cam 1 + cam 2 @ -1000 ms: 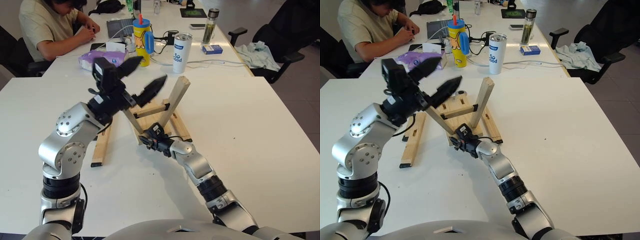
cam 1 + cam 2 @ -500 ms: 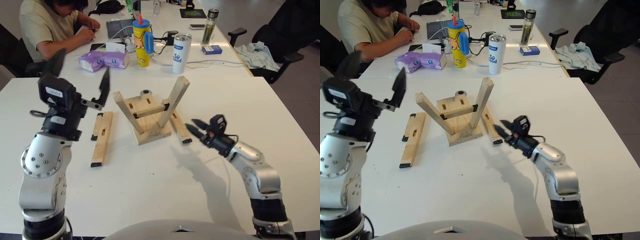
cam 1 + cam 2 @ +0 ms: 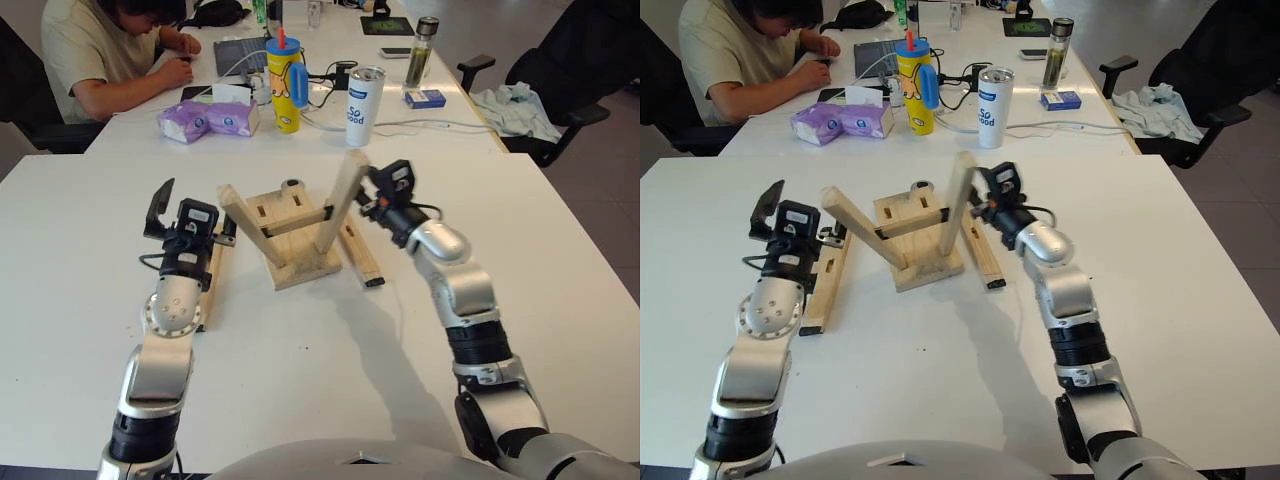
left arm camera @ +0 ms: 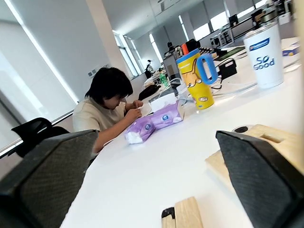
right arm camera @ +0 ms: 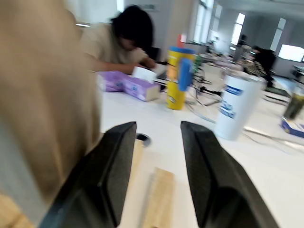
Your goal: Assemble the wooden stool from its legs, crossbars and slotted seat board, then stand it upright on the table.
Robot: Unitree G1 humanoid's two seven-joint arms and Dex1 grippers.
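**Half-built stool upside down, both grippers open beside it**

From the head: the seat board (image 3: pixel 300 265) lies flat on the white table (image 3: pixel 540 290). Two legs rise off it in a V, with a crossbar (image 3: pixel 300 220) between them. The left gripper (image 3: pixel 197 207) is well above a loose leg (image 3: pixel 816 318) lying to the left. The right gripper (image 3: pixel 378 190) is just beside the top of the right-hand raised leg (image 3: pixel 347 200).

Left wrist: its fingers (image 4: pixel 47 175) are spread wide with nothing between them.

Right wrist: its fingers (image 5: pixel 107 171) are parted and empty, and the raised leg blurs close beside one. Another leg (image 5: pixel 159 199) lies flat beyond.
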